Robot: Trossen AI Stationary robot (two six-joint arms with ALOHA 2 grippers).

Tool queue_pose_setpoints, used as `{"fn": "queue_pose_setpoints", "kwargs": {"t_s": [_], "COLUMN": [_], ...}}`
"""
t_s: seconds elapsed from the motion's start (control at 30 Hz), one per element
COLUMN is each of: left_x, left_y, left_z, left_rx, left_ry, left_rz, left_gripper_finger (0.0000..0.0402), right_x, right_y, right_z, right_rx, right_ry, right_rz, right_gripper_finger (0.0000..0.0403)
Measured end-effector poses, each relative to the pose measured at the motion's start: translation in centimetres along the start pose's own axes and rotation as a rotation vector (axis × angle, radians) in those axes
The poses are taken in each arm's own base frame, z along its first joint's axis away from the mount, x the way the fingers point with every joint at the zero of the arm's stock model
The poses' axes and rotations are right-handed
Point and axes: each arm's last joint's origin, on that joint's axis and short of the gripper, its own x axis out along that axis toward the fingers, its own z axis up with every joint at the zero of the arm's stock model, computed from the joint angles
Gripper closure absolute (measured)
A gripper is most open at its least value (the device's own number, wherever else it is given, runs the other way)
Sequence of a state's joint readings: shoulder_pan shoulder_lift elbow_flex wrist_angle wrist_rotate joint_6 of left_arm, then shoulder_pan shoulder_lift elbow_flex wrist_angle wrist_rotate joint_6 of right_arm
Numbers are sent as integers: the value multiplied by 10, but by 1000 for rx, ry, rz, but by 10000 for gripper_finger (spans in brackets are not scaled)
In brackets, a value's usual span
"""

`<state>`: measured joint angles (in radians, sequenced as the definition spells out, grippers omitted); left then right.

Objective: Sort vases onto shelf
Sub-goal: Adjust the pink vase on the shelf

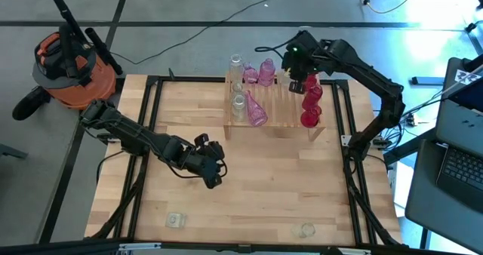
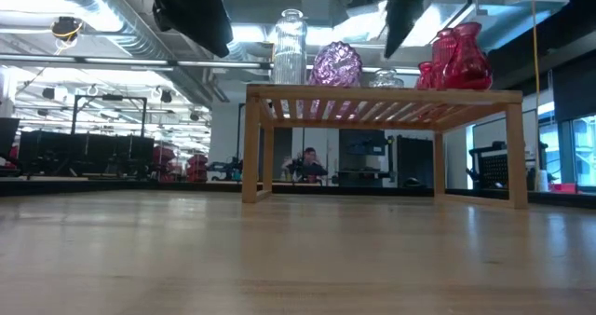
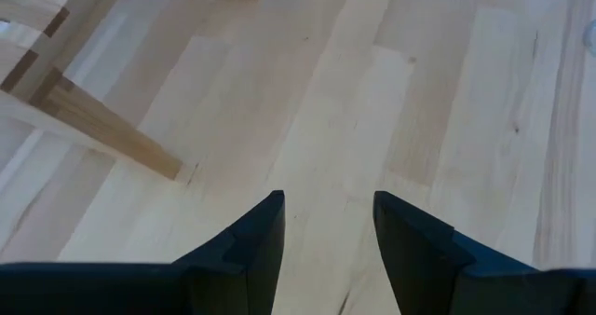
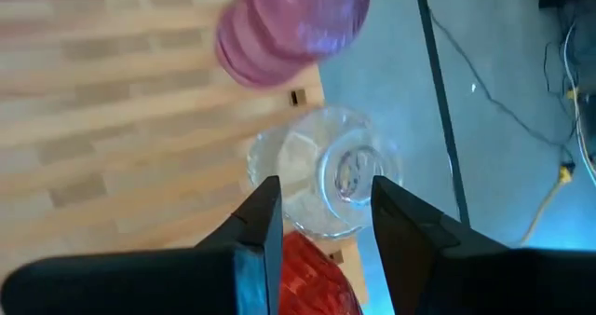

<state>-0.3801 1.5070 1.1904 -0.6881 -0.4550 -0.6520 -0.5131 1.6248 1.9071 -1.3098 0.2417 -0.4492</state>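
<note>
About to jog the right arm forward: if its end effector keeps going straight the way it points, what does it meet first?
Most likely the clear vase on the shelf: it sits centred between the right end effector's open fingers, with a red vase beside it. How far off it is cannot be judged.

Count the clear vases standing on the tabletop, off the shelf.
2, both by the table edge opposite the shelf: one clear vase on the left, another on the right. More may be hidden.
</note>
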Motion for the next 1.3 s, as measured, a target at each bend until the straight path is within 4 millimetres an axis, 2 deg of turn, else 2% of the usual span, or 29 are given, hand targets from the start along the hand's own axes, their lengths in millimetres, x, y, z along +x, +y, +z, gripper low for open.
{"fn": "queue_pose_setpoints", "kwargs": {"t_s": [0.13,0.2,0.37,0.47,0.57,0.67,0.77,0.83,1.0,1.17,1.3], "left_x": [-6,-16,-47,-75,-108,-139,-150,-151,-130,-109,-94], "left_y": [1,5,29,54,85,121,155,178,233,302,363], "left_z": [3,8,34,58,84,103,115,121,147,170,179], "left_rx": [-37,-85,-282,-424,-519,-558,-570,-585,-613,-600,-608], "left_ry": [-14,-48,-215,-409,-682,-951,-1053,-1014,-851,-786,-736], "left_rz": [-33,-65,-160,-247,-326,-367,-317,-278,-313,-365,-402], "left_gripper_finger": [243,244,244,244,244,244,244,244,244,244,244], "right_x": [-33,-53,-102,-125,-141,-144,-143,-142,-137,-135,-131], "right_y": [6,10,18,22,26,30,30,30,31,29,28], "right_z": [11,18,28,29,28,28,28,29,36,44,49], "right_rx": [-25,-48,-94,-140,-183,-218,-236,-245,-272,-250,-183], "right_ry": [-120,-198,-429,-551,-630,-649,-651,-653,-664,-691,-680], "right_rz": [-19,-28,-4,50,78,77,84,88,72,31,-6], "right_gripper_finger": [285,285,285,285,285,285,285,285,285,285,285]}}
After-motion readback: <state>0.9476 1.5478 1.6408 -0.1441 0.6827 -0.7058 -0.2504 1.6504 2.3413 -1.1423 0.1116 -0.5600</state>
